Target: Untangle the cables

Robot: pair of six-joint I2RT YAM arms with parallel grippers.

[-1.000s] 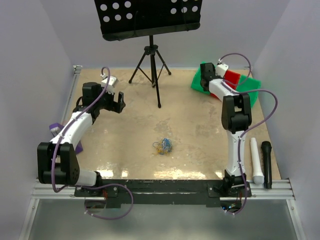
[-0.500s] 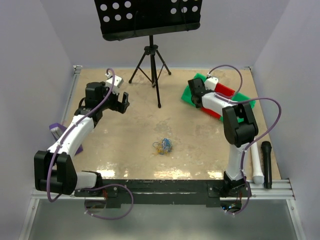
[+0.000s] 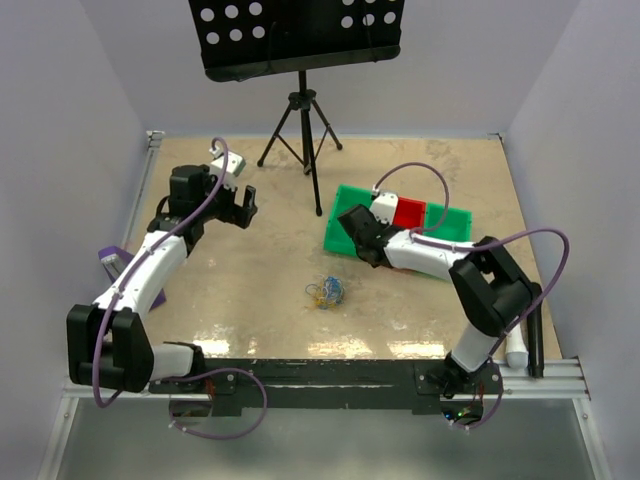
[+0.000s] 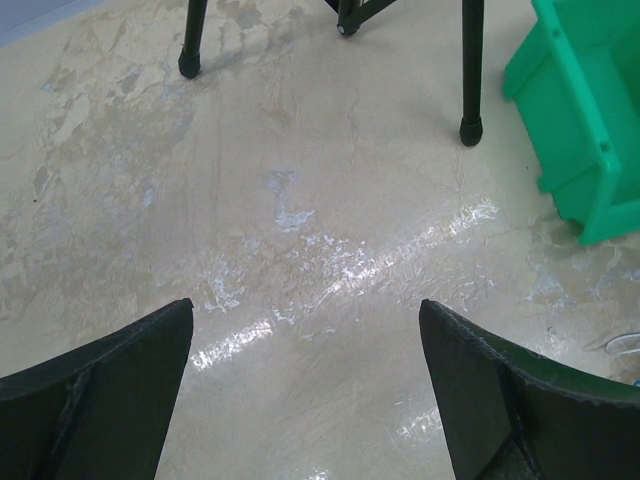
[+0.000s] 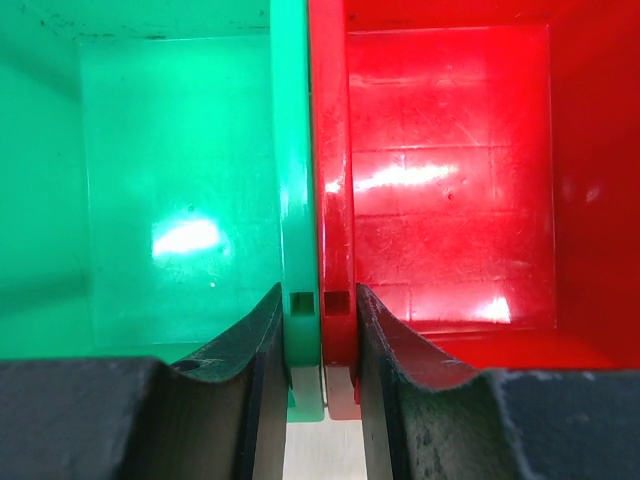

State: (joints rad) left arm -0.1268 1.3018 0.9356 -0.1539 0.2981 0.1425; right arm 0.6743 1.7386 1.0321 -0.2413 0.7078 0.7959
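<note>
Cables (image 3: 327,292): one knotted clump on table (image 3: 240,300), centre-front, touched by neither arm. No strand separated. Left gripper (image 3: 240,205) wide open, well apart. Right gripper (image 5: 322,300) clamped on bins (image 5: 298,150), at their adjoining walls. Untangling not yet begun.

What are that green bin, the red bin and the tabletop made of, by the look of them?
The green bin and red bin: probably moulded plastic, glossy; both mirror lamp glare. The tabletop: unclear, maybe sealed stone or laminate; beige, mottled, with shiny streaks.
</note>
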